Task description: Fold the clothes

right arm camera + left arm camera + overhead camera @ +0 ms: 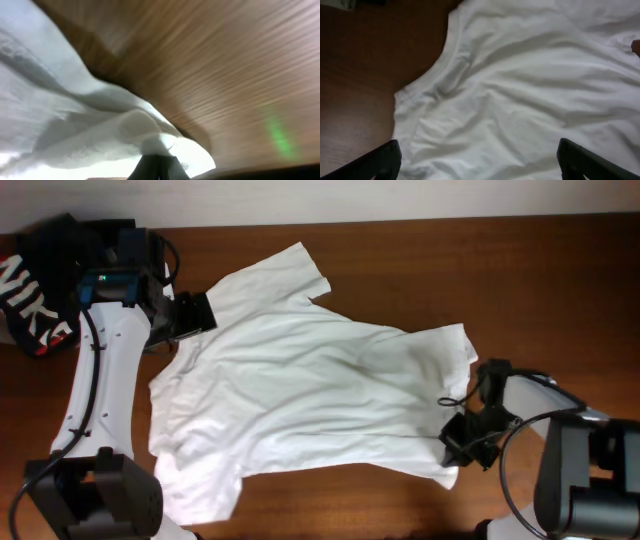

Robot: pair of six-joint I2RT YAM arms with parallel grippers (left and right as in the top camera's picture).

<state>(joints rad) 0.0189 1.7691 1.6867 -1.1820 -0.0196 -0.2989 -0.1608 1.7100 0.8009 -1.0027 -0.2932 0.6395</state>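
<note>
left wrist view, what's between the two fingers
The white T-shirt, wrinkled, fills the gap between the open left fingers, as the left wrist view shows.

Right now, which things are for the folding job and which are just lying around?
For the job: white T-shirt; left gripper, open by its collar; right gripper, shut on its edge.
Just lying about: black Nike garment.

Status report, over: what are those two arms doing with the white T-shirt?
Left gripper open above collar. Right gripper shut on white T-shirt hem. Shirt spread, wrinkled, unfolded. Black NIKE garment aside, clear.
</note>
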